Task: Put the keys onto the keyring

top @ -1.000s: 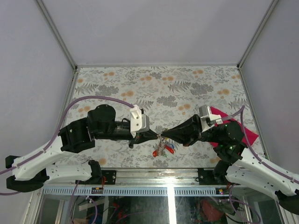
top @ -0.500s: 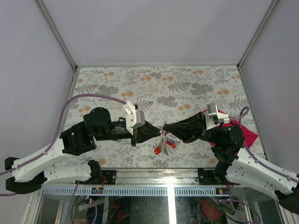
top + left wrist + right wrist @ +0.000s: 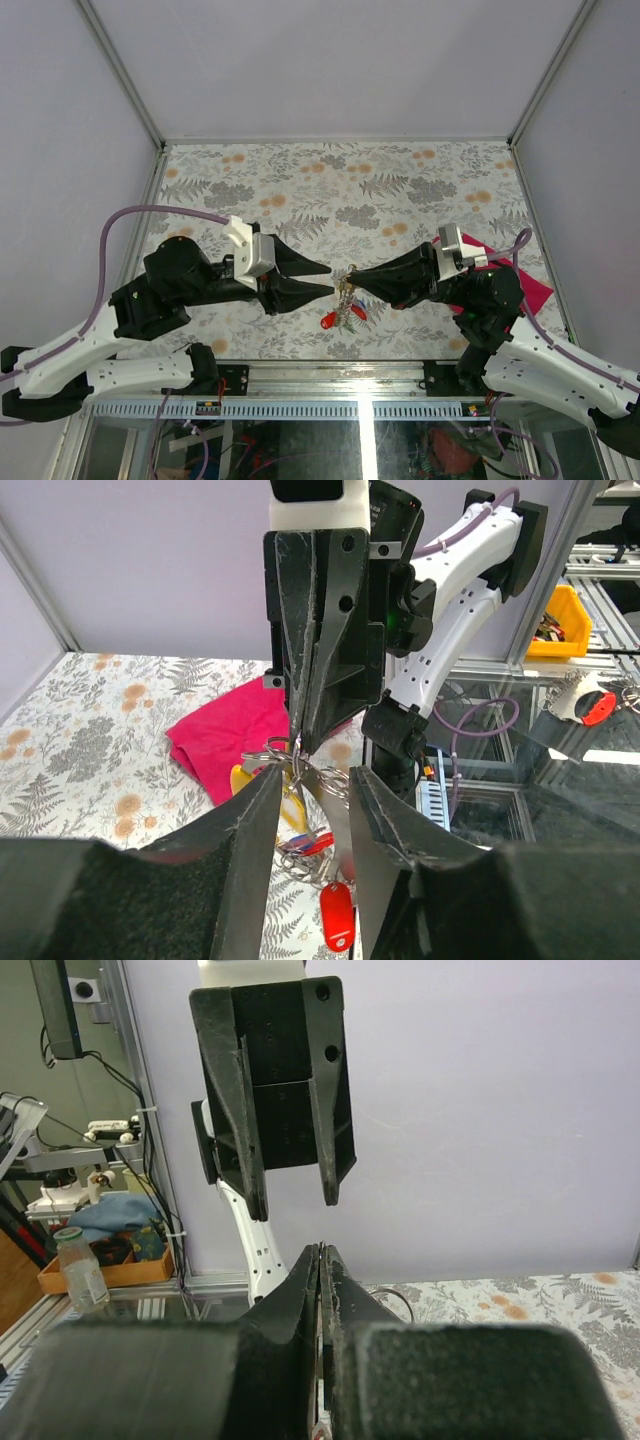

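My right gripper (image 3: 352, 279) is shut on the thin silvery keyring (image 3: 346, 287) and holds it above the table. The keys (image 3: 346, 312) hang below it in a bunch. In the left wrist view the keyring (image 3: 268, 755) sits at the shut right fingertips, with a yellow head (image 3: 241, 780), a blue and red pair (image 3: 310, 842) and a red tag (image 3: 338, 920) dangling. My left gripper (image 3: 328, 279) is open and empty, its tips just left of the ring. In the left wrist view its fingers (image 3: 262, 810) frame the bunch. In the right wrist view my right gripper (image 3: 321, 1248) is closed, and the ring is hidden.
A magenta cloth (image 3: 520, 275) lies on the floral table (image 3: 380, 190) at the right, under the right arm; it also shows in the left wrist view (image 3: 225, 735). Grey walls stand on three sides. The metal rail (image 3: 330, 375) runs along the near edge.
My left gripper has opened and risen a little, off the keyring. My right gripper keeps hold of the ring, and the bunch hangs from it alone.
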`<state>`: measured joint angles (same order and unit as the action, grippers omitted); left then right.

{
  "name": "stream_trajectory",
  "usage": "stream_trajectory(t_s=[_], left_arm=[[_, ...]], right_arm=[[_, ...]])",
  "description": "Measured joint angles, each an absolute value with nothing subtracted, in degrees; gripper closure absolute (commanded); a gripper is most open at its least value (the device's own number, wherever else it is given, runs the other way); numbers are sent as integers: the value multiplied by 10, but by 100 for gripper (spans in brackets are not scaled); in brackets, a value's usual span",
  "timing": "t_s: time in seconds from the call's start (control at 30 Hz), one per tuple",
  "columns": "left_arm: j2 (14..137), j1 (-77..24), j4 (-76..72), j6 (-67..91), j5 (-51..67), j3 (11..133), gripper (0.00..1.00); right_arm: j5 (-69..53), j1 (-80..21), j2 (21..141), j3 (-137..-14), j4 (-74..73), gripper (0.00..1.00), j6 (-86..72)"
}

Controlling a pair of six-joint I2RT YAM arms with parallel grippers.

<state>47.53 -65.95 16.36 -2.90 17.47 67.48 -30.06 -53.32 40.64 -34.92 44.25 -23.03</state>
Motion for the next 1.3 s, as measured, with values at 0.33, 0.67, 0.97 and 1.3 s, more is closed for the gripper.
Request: stream_trajectory(t_s=[0.33, 0.67, 0.97, 1.3], left_arm=[[491, -660, 137, -19, 176, 649, 66], [509, -660, 133, -17, 187, 647, 81], [512, -660, 128, -11, 197, 647, 100], [552, -660, 238, -32, 192, 721, 100]], right_arm=[[-322, -533, 406, -357, 440, 100, -230], [-327, -533, 406, -358, 440, 100, -230], [-327, -533, 406, -358, 441, 100, -229], [-306, -533, 359, -380, 330, 63, -176]])
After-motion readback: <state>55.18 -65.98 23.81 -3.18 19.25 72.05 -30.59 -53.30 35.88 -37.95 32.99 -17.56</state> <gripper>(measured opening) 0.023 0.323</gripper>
